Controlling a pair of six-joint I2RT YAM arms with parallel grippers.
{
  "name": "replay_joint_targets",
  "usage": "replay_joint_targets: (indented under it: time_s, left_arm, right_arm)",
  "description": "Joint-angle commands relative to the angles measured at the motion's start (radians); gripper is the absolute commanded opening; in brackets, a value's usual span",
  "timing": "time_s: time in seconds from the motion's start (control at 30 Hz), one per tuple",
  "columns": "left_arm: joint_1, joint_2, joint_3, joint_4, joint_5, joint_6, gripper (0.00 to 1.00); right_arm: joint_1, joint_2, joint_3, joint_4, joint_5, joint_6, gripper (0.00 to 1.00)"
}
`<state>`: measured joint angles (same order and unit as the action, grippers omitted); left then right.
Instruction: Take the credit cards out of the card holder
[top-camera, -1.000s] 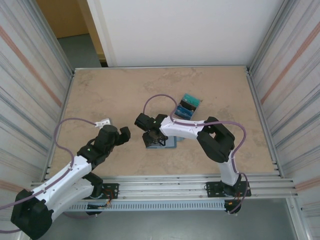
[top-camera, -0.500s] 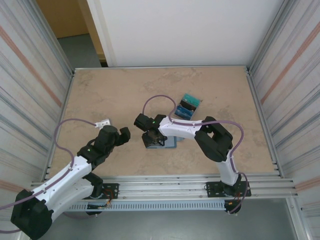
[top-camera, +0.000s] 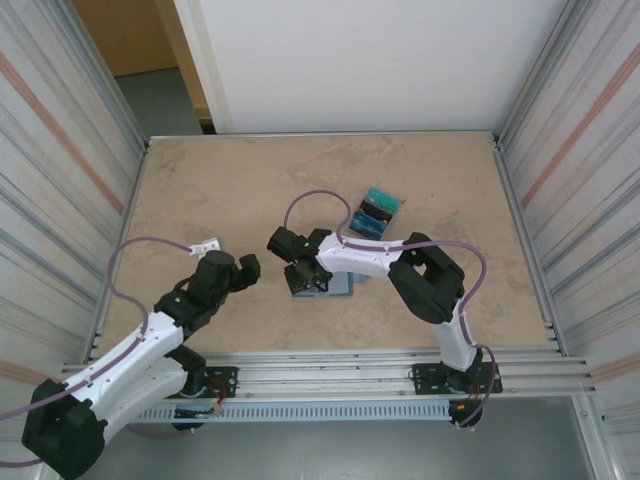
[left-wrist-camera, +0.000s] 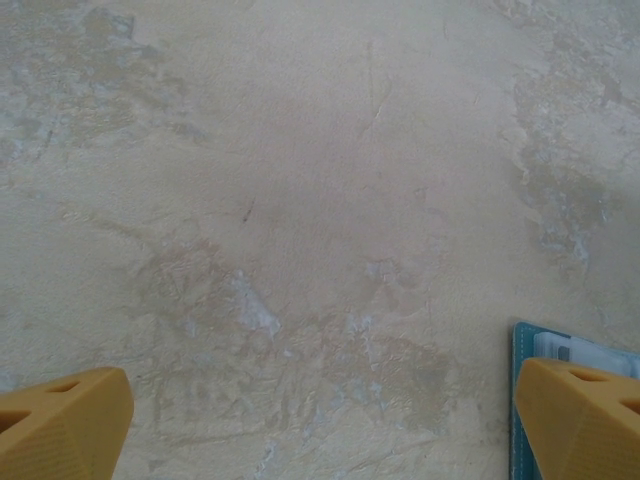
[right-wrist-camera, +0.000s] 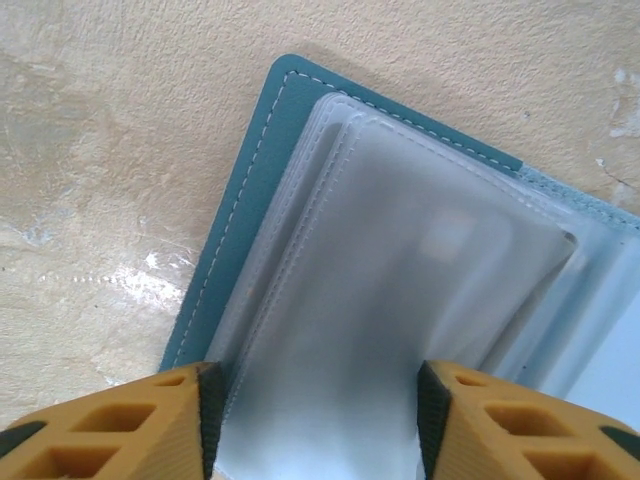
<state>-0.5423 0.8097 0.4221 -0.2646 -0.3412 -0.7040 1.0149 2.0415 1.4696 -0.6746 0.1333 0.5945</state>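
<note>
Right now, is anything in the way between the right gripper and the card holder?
No, nothing visible. The right gripper sits right over the open card holder, its fingers either side of the clear sleeves.

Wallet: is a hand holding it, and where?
Cannot tell. The right hand has a finger each side of the wallet's clear pockets. The left hand is open, holding nothing.

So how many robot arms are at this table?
2. The left arm is at the left, over the tabletop; the right arm reaches in, the right gripper over the card holder.
</note>
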Motion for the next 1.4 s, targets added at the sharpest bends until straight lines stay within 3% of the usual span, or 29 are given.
replay_joint_targets:
  time_s: [0.0,0.3,1.0,1.37]
  left_arm:
    - [0.006,0.0,0.021,-0.007,-0.009,0.004,0.99]
    - [0.006,0.0,0.048,-0.018,0.002,0.02,0.99]
    - [0.006,-0.005,0.076,-0.026,0.011,0.049,0.99]
    - [0.006,0.007,0.09,-0.022,0.039,0.07,0.99]
  right_arm:
    - [-0.006,-0.007,-0.028,-0.007,-0.015,0.013,0.48]
    - [-0.022,-0.062,-0.061,0.013,-0.02,0.014,0.34]
    - [-0.035,-0.148,-0.081,-0.067,0.114,0.041,0.42]
    - [-0.091,-0.237,-0.186,-0.075,0.158,0.077,0.43]
